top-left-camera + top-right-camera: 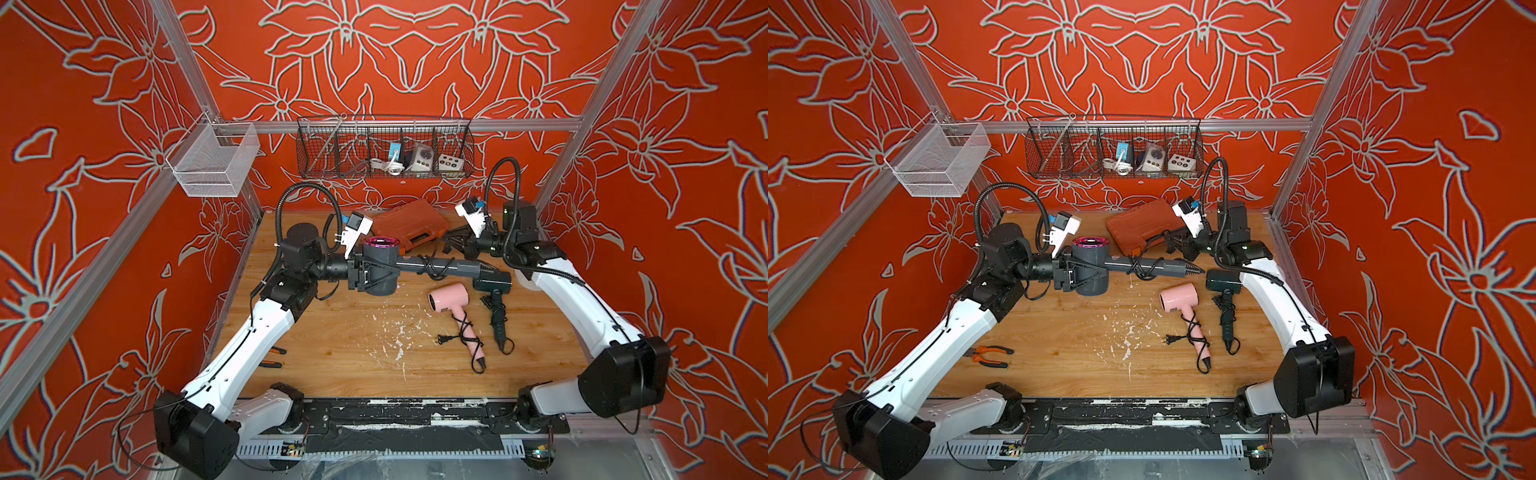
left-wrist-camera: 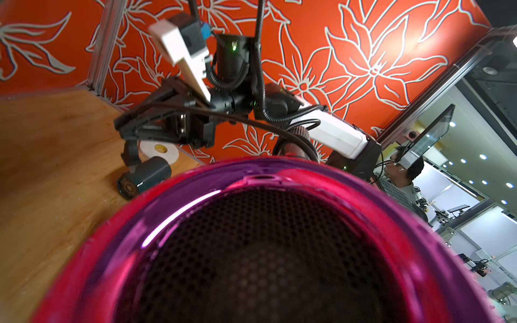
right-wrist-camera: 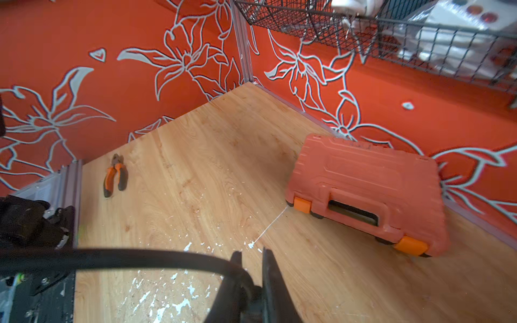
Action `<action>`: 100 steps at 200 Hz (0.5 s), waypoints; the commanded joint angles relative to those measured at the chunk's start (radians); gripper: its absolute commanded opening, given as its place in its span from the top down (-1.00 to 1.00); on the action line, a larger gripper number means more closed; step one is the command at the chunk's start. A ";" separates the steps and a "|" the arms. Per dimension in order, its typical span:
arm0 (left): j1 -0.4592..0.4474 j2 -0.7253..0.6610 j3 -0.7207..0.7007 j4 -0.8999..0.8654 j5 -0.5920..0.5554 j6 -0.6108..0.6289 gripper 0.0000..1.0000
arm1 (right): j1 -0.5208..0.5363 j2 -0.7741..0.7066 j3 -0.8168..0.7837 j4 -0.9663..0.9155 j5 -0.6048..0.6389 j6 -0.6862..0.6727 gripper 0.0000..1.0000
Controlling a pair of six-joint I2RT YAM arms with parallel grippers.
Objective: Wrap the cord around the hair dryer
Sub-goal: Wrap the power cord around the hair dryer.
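**A:** Table (image 1: 332,353) first, it's the biggest thing. What's at the back?

**B:** An orange box (image 1: 409,226). Just in front of it, the grey hair dryer (image 1: 382,255) is held up sideways, over the back of the table.

**A:** And the little ones?

**B:** A pink dryer (image 1: 451,299) and a dark dryer (image 1: 492,286) lie on the wood. Their cords look wound already.

**A:** What do the pincers do?

**B:** The left pincer (image 1: 376,276) squeezes the grey one's fat round head. The right pincer (image 3: 251,265) is pressed together on the cord (image 1: 1136,266), near the box.

**A:** Is the job done?

**B:** Not yet, I think. A few loops sit on the handle. A loose bit runs to the right pincer and needs winding. I can't see the plug.
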 commanded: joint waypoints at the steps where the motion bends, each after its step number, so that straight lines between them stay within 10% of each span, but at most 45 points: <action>1: 0.006 0.009 0.060 0.166 0.040 -0.048 1.00 | -0.008 -0.020 -0.074 0.181 -0.058 0.143 1.00; 100: 0.040 0.077 0.029 0.349 -0.268 -0.181 1.00 | 0.128 -0.179 -0.373 0.396 -0.030 0.340 1.00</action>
